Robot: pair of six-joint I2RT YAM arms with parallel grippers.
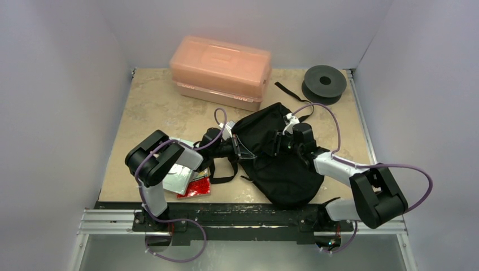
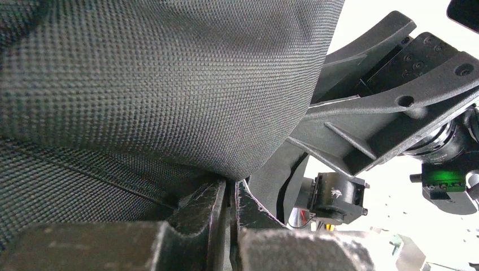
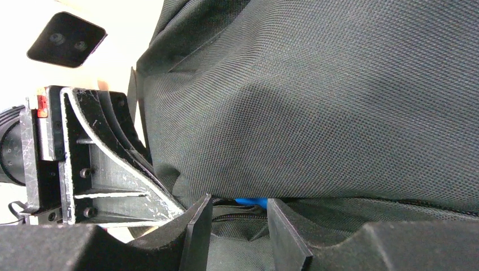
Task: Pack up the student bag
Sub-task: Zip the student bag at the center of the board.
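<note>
Top external view shows the limp black student bag (image 1: pixel 282 169) lying on the surface (image 1: pixel 158 107) near its front edge, left hand (image 2: pixel 231 189) pinched shut on its cloth, right hand (image 3: pixel 237 212) half open over the zip (image 3: pixel 395 201), whose firmer edge seems the best hold.

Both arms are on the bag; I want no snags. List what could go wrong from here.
The left gripper pinches only a thin fold of the student bag; it may slip free. The right gripper stands open at the zip and could snag it. The grippers sit close together and might collide.
</note>
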